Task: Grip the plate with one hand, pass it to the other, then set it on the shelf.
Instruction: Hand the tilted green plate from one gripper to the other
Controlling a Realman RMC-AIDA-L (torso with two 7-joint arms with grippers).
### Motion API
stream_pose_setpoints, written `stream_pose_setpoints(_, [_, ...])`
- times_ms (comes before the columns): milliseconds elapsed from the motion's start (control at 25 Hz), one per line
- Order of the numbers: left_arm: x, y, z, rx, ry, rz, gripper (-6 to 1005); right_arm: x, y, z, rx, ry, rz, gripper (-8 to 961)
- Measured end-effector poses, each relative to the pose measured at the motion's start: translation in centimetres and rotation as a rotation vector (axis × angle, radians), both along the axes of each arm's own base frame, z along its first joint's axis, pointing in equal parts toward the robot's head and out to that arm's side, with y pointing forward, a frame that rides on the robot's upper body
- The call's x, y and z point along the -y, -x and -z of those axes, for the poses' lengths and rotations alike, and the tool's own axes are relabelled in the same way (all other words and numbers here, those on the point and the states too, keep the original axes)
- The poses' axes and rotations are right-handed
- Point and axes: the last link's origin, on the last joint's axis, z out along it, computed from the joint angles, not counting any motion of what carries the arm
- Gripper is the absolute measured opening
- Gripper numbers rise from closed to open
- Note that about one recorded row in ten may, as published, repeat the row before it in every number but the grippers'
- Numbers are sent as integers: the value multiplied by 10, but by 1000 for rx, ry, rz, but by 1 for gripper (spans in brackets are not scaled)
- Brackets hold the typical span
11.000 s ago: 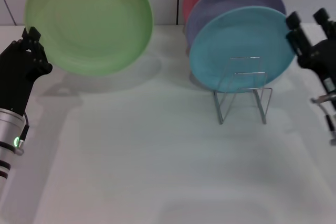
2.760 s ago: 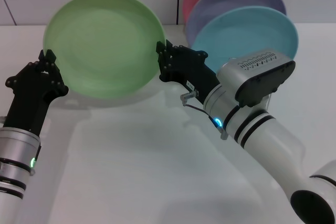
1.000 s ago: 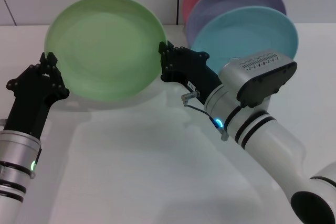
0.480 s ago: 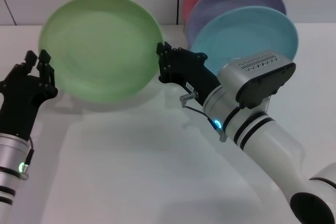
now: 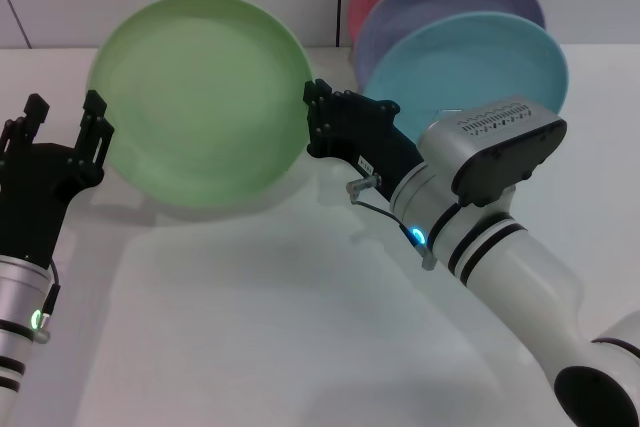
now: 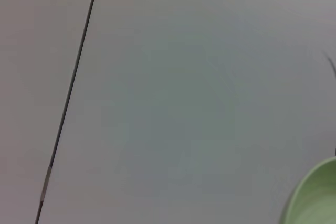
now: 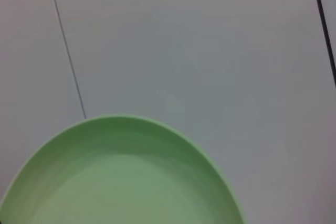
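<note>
Above the white worktop (image 5: 300, 347), the green plate (image 5: 200, 97) hangs upright between two pincers.
Left pincer (image 5: 60, 132), on its green-lit wrist, stands just beside the plate's left rim with fingers spread wide, apart from it. Right pincer (image 5: 318, 119), reaching in on a bent white arm, clamps the right rim. Both wrist views show part of the plate's matte, shallow face close up (image 7: 121, 182); only the head view shows blue plate (image 5: 470, 72) behind that arm.
</note>
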Motion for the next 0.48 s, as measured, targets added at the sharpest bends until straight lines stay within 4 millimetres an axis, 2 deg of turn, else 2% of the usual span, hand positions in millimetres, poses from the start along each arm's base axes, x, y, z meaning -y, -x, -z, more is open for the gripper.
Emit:
stream_pose_setpoints(240, [0,-1,-2,3,-10,5,618,-1,-1,-1,-6,-4,15,17])
stream_pose_setpoints(320, [1,-1,-5,16,-26,16,833,-1,-1,-1,-6,-5,17,17])
stream_pose_setpoints(480, [6,-1,-9,38,-50,32,833,-2,-1,-1,-6,-6,16,17])
